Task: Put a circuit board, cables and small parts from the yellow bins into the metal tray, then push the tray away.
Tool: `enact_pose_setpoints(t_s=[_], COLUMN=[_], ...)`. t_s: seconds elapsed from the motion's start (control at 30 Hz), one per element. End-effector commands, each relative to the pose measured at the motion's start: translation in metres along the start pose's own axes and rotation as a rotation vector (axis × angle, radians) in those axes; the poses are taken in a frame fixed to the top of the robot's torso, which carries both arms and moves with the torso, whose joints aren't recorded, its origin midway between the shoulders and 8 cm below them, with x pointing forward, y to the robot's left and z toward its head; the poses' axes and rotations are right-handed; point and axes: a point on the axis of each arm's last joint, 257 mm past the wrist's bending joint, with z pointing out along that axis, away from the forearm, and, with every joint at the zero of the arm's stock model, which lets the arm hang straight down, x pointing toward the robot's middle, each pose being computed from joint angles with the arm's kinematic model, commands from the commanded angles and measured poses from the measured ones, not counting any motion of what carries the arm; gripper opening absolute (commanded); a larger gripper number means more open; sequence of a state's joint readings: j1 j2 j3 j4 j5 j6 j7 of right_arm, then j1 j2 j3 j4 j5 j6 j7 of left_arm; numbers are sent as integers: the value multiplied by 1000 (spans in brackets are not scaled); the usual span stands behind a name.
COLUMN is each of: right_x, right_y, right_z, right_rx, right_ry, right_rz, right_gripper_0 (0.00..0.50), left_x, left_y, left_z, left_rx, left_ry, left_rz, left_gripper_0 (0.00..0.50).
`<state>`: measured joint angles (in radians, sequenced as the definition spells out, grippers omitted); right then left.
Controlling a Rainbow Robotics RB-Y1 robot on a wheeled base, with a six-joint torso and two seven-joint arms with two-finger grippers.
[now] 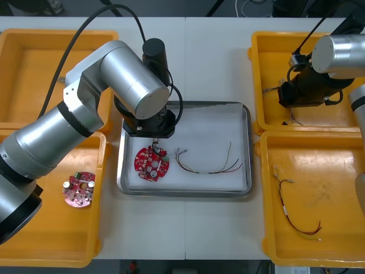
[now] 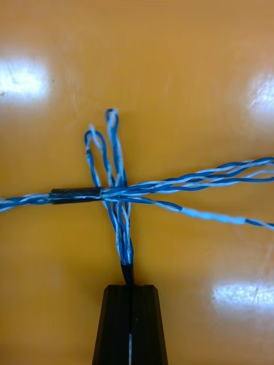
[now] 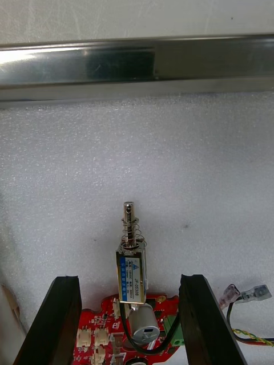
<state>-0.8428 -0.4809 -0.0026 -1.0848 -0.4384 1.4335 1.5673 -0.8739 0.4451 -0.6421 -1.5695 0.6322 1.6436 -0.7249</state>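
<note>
While the left gripper (image 3: 130,279) hangs low over the metal tray (image 1: 211,125), its 2 fingers (image 3: 60,319) stand wide apart and grip nothing. Between them lies 1 small metal part (image 3: 132,268). It has a brass-coloured body with a blue label, and a spring and pin at the end that points away from the fingers toward the tray's rim. Neither finger touches it. Its near end meets the edge of the red circuit board (image 1: 151,164), and the rest lies on the tray's white lining. That board lies flat in the tray's near-left part. Just to its right in the tray is a multi-strand cable (image 1: 208,165), curved, with red, yellow and dark strands whose ends fan out toward the board.

Right gripper (image 2: 130,287) is down in the far right bin (image 1: 274,57). Its fingers are closed together at the middle, pinching the black tip of the twisted blue and white cable (image 2: 171,185). The rest of that cable lies on the bin floor, with strands crossing just past the fingertips and 2 loops beyond them.

Also on the table: a 2nd circuit board (image 1: 78,190) in the near left bin (image 1: 34,240), and a red and yellow cable (image 1: 296,211) in the near right bin (image 1: 336,188).
</note>
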Motion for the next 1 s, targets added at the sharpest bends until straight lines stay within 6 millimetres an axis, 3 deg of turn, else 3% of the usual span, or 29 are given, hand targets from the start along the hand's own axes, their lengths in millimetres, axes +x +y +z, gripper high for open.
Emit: enact_pose_setpoints(t_s=[0.03,0.3,0.5,0.6,0.8,1.0], right_x=[2,-1,0,1,4,-5], right_y=[-7,-14,-16,-19,-29,-17], right_z=[-26,-80,-109,-118,-136,-153], right_rx=[21,48,49,54,76,71], right_ry=[6,-9,-19,-21,-17,-71], right_rz=[-1,-32,-51,-63,-99,-193], right_gripper_0=[0,0,0,0,0,0], left_x=[-20,-31,-46,-63,-83,-100], left_y=[-27,-14,16,29,81,140], left_z=[-25,-66,-106,-122,-136,-140], left_rx=[48,59,59,70,21,-8], left_ry=[-66,-74,-73,-109,-147,-142], left_rz=[-44,-106,-203,-251,-339,-505], left_gripper_0=[500,500,500,500,500,500])
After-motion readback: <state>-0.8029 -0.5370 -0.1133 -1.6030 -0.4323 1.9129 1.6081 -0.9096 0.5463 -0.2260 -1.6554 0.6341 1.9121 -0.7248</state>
